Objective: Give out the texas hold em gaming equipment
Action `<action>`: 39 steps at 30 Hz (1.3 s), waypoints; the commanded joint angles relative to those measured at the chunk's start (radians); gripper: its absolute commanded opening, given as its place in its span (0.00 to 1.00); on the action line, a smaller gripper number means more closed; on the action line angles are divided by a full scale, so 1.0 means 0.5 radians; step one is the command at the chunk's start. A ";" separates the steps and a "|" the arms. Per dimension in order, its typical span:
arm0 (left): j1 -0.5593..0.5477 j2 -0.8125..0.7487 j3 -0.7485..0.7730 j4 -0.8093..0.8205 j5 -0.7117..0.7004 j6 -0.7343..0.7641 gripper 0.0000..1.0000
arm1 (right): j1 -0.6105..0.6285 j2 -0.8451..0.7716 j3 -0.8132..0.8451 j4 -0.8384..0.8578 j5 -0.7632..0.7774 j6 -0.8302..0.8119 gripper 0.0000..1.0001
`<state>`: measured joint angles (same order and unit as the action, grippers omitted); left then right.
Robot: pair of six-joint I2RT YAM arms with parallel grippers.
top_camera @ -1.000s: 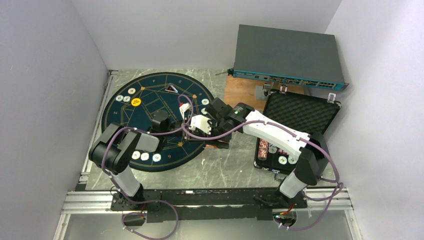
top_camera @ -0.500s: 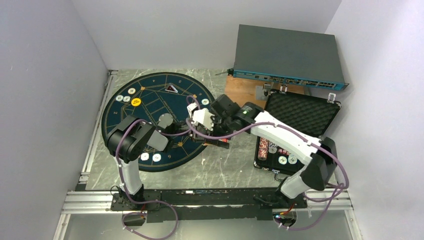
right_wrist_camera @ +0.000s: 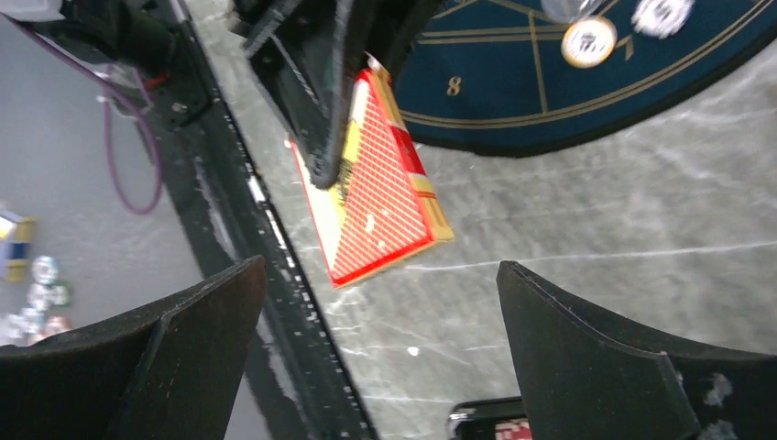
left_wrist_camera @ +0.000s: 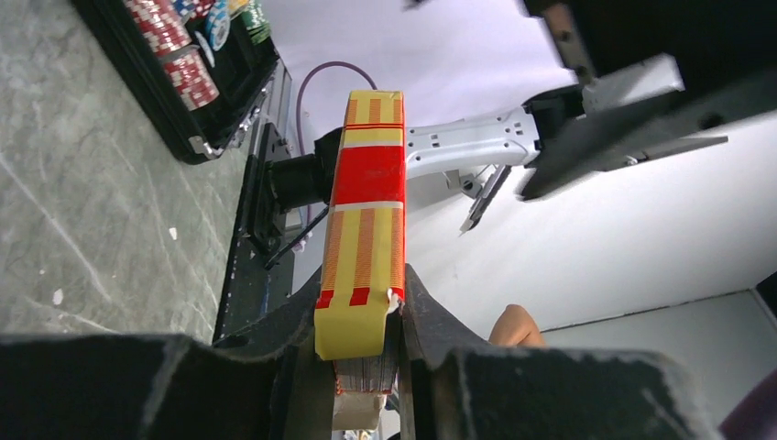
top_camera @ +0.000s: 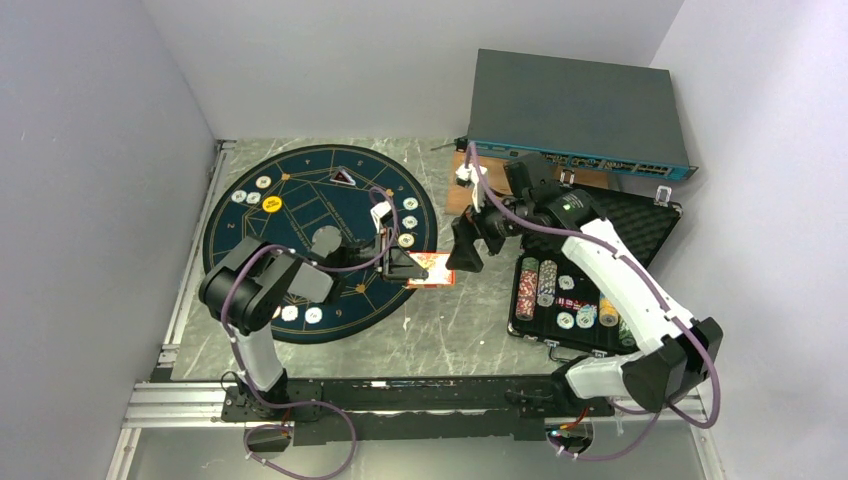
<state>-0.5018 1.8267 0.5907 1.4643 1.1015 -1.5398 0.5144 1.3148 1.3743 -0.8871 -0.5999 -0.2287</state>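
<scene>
Tabletop [top_camera: 440,335]: card deck [left_wrist_camera: 362,229] clamped between left jaws.

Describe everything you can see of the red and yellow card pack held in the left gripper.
The card pack is a flat rectangular box, cardboard by its look. Its broad face is red with a fine lattice and a red border; its narrow side is yellow with red stripes and a red band. The left gripper clamps one end between its fingers; nothing else seems to touch it. It is held over the grey table, just beyond the navy mat.
</scene>
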 commanded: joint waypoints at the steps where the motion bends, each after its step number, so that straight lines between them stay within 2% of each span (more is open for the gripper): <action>1: -0.018 -0.192 -0.008 0.403 -0.003 0.021 0.00 | -0.166 0.002 -0.242 0.236 -0.463 0.381 1.00; 6: -0.038 -0.217 0.000 0.404 -0.012 0.009 0.00 | -0.193 -0.036 -0.457 0.519 -0.721 0.634 0.97; 10: -0.054 -0.194 0.003 0.405 -0.027 -0.016 0.00 | -0.194 -0.035 -0.582 0.835 -0.926 0.898 0.87; 12: -0.055 -0.182 0.004 0.407 -0.032 -0.032 0.00 | -0.191 -0.040 -0.628 0.916 -0.974 0.962 0.76; 14: -0.053 -0.180 0.003 0.408 -0.044 -0.047 0.00 | -0.191 -0.048 -0.697 0.994 -0.993 1.048 0.58; 21: -0.068 -0.148 -0.011 0.379 -0.060 -0.092 0.00 | -0.245 -0.069 -0.720 0.994 -1.056 1.154 0.22; 25: -0.105 -0.152 -0.031 0.202 -0.035 -0.003 0.25 | -0.335 -0.090 -0.761 1.033 -1.119 1.360 0.09; 27: -0.123 -0.129 -0.020 0.214 -0.032 -0.018 0.33 | -0.349 -0.106 -0.804 1.106 -1.124 1.501 0.10; 35: -0.179 0.018 0.062 0.373 -0.013 -0.157 0.47 | -0.387 -0.120 -0.955 1.329 -1.113 1.935 0.14; 39: -0.184 0.065 0.080 0.403 -0.013 -0.194 0.49 | -0.400 -0.142 -0.968 1.373 -1.099 2.050 0.15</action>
<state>-0.5797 1.8355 0.6029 1.5208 1.0969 -1.6176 0.3222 1.2892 0.8795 -0.3252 -1.1046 0.6655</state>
